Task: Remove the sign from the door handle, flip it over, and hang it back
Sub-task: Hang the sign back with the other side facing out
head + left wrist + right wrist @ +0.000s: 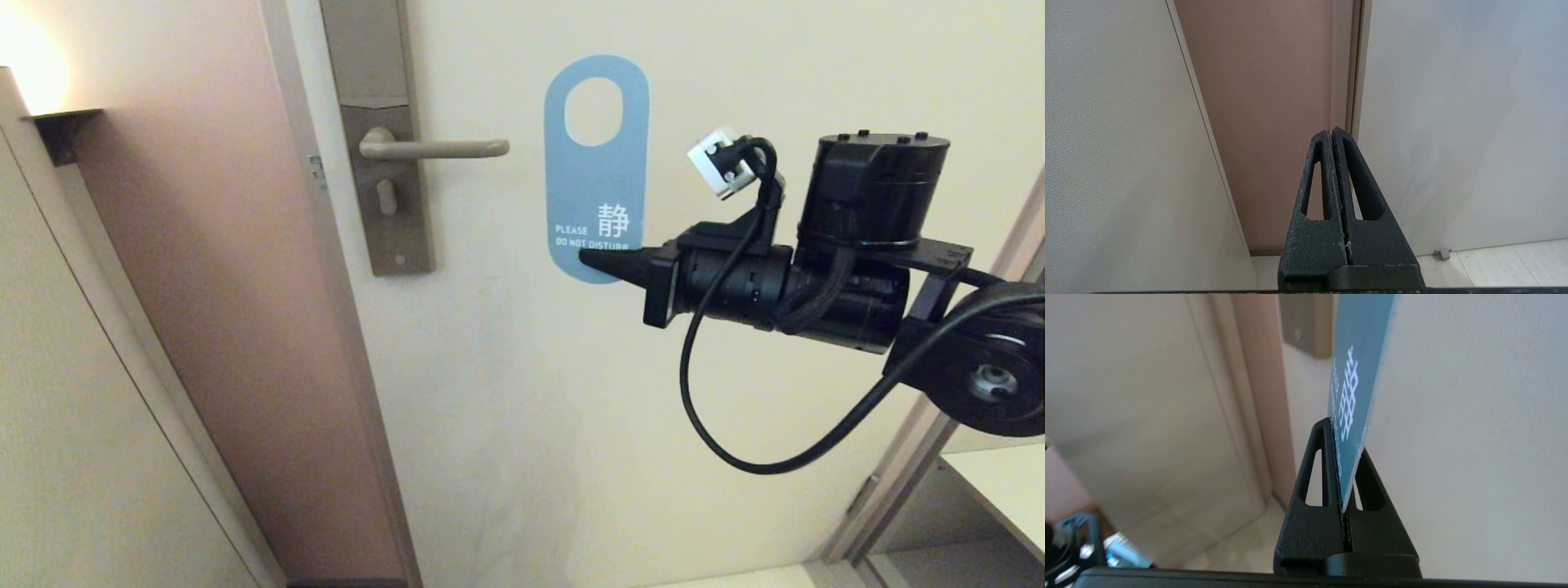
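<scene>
the right gripper (589,260) is clenched on the sign's (596,175) lower edge — upright, blue face outward, its hole beside the door handle's (434,149) free tip, well apart.

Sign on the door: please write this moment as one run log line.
sign: off door handle, blue side out | right gripper: shut on its lower end | left gripper: shut, parked

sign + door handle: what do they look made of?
Sign: thin stiff card or plastic sheet, matte blue with white print; the right wrist view shows a slim pale edge, unbent in the right gripper. Door handle: looks like metal, matte beige-grey, soft sheen, on a brownish backplate; painted or brushed, can't tell.
</scene>
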You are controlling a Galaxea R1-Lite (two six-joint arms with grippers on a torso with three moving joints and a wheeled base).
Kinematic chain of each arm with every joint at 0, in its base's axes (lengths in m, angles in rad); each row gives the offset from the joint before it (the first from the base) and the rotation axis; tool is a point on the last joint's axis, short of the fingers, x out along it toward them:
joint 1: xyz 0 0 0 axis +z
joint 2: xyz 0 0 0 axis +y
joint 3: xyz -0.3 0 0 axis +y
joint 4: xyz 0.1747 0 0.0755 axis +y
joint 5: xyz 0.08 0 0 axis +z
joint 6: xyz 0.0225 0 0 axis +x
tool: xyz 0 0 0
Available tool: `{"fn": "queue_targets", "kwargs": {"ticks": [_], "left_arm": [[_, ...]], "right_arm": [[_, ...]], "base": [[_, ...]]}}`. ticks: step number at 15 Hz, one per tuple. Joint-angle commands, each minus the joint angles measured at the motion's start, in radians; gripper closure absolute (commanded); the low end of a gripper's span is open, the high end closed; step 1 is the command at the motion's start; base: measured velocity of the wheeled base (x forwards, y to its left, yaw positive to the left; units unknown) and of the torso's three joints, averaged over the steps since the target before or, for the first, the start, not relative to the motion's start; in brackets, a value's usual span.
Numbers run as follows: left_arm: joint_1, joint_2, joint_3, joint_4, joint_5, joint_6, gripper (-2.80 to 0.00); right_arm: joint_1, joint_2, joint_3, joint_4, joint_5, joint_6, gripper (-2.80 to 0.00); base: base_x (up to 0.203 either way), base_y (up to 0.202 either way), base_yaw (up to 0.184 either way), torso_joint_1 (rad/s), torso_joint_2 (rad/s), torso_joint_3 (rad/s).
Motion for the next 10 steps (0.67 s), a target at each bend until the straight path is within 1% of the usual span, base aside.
{"fn": "queue_targets", "kwargs": {"ticks": [1,3,5,8,10], "left_arm": [[0.000,0.001,0.000,0.000,0.000,0.001,0.00],[0.000,0.001,0.000,0.000,0.000,0.002,0.00],[0.000,0.001,0.000,0.000,0.000,0.001,0.00],[0.000,0.001,0.000,0.000,0.000,0.001,0.00],[0.000,0.001,0.000,0.000,0.000,0.000,0.00]], "right_arm": [[0.005,0.043,-0.046,-0.005,-0.009,0.001,0.00],[0.005,0.067,-0.075,-0.009,-0.039,0.001,0.00],[0.007,0.081,-0.076,-0.044,-0.060,0.001,0.00],[0.008,0.110,-0.078,-0.112,-0.122,-0.003,0.00],[0.008,0.121,-0.076,-0.140,-0.138,-0.004,0.00]], "base": [[0.000,0.000,0.000,0.000,0.00,0.000],[0.000,0.000,0.000,0.000,0.00,0.000],[0.000,0.000,0.000,0.000,0.00,0.000],[0.000,0.000,0.000,0.000,0.00,0.000],[0.000,0.000,0.000,0.000,0.00,0.000]]}}
